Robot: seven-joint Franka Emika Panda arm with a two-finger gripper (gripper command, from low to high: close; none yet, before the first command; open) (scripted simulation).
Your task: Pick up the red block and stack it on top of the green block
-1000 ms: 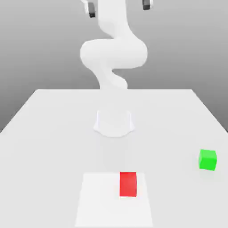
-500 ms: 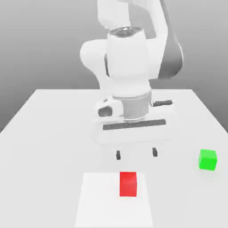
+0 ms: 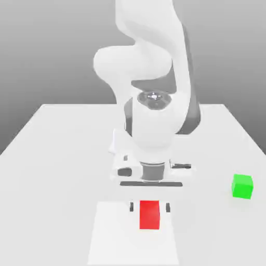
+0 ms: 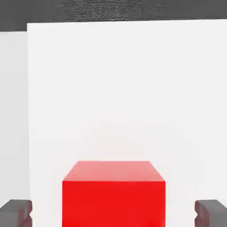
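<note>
Claw (image 3: 149, 208): two dark fingertips (image 3: 131, 207) pointing down at the bench, spread wide and released, one on each side of the red block with clear gaps; nothing held. The hand view shows the same: a dark pad (image 4: 16, 213) to either side of the cube, neither touching it.

Red block (image 3: 149, 214): bright red cube, upright, resting on a paler square patch (image 3: 111, 234) of the bench near its front edge, roughly midway along that edge. In the hand view the red block (image 4: 113, 195) sits between the pads.

Arm (image 3: 150, 83): white, bent over from its base at the bench's middle, wrist directly above the red block.

Green block (image 3: 242, 186): bright green cube, upright, near the bench's edge at the exterior view's right, well apart from the red block and the claw.

Bench (image 3: 57, 156): plain white top.
</note>
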